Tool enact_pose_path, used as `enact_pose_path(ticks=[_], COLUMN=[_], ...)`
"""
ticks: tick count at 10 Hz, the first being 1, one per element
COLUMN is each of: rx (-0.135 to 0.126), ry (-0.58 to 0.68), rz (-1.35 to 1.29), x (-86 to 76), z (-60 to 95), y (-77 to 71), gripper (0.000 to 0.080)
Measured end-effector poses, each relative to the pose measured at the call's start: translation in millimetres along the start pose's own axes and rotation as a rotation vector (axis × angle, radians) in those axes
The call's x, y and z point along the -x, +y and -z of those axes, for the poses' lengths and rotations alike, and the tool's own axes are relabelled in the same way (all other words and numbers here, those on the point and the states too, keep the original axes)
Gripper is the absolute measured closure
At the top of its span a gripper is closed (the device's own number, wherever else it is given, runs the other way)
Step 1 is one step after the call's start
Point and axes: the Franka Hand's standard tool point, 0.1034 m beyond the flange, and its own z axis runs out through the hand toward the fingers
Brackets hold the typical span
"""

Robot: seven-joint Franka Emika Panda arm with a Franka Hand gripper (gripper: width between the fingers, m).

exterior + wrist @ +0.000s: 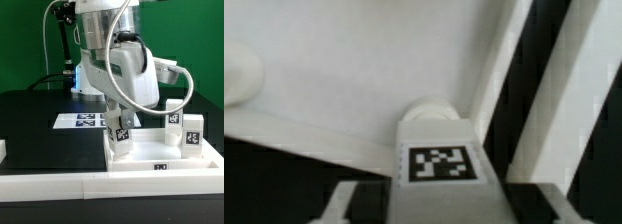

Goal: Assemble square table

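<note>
Figure. The end effector [121, 131] was clamped on a short white leg [122, 134], its two fingers [352, 203] closed against the leg's sides just above the black-and-white tag [441, 164]. The leg stood with its long axis upright, in line with the end effector and directly beneath it, its lower end at or just above the square top [150, 152]; whether it touched could not be told. The wrist view showed the leg's rounded tip [434, 105] over the top's white face, close to one edge of the top, with no corner hole visible. Two further tagged legs [184, 130] stood upright on the top, well apart from the held leg, toward the exterior view's right. The marker board [85, 121] lay on the tabletop [30, 115] behind the top. The coming move likely depended on aligning the upright leg over a corner hole.
</note>
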Motion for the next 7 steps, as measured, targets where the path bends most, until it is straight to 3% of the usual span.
enact_pose_path(ticks=[4, 5, 6, 7], rx=[-0.008, -0.009, -0.009, -0.008], ry=[-0.028, -0.03, -0.031, -0.031], rz=[-0.181, -0.179, -0.174, -0.136], x=[5.5, 6.3, 7.0, 6.9], z=[-1.5, -1.6, -1.7, -1.7], y=[-1.3, -1.5, -1.6, -1.4], gripper=[0.0508, 0.0426, 0.0426, 0.0288])
